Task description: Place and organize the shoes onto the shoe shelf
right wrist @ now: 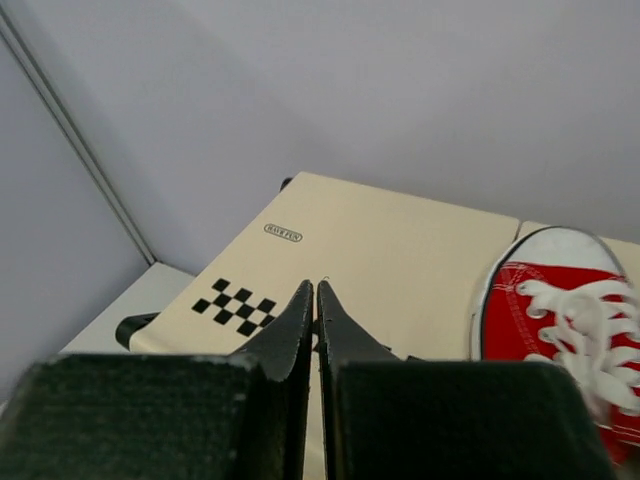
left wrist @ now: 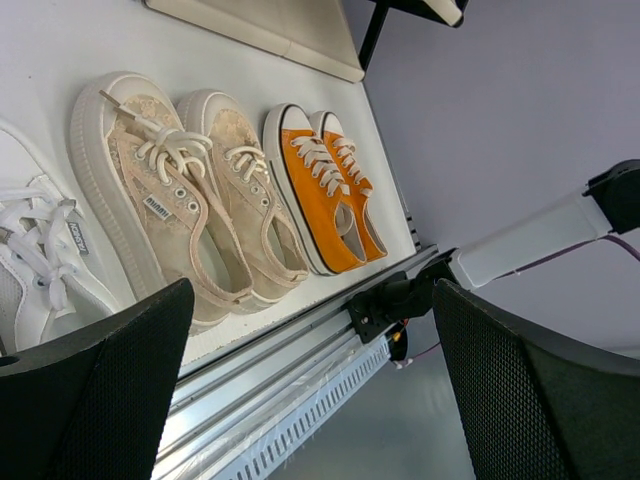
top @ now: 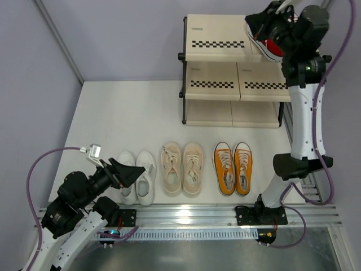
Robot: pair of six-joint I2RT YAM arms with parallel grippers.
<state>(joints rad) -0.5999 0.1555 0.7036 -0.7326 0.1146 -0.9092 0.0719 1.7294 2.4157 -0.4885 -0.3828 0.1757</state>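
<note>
The shoe shelf (top: 217,34) stands at the back of the table. A red shoe (top: 272,48) with white laces lies on the right of its top tier (right wrist: 400,240), and the right wrist view shows this red shoe (right wrist: 560,330) too. My right gripper (top: 252,23) hovers over that tier, left of the shoe, shut on nothing. On the table stand a white pair (top: 138,178), a cream pair (top: 183,168) and an orange pair (top: 234,168). My left gripper (top: 127,172) hangs open above the white pair, nothing between its fingers (left wrist: 120,390).
A metal rail (top: 192,215) runs along the table's near edge, and both arm bases are bolted to it. Grey walls close in the back and left. The shelf's two lower tiers (top: 214,76) hold nothing that I can see.
</note>
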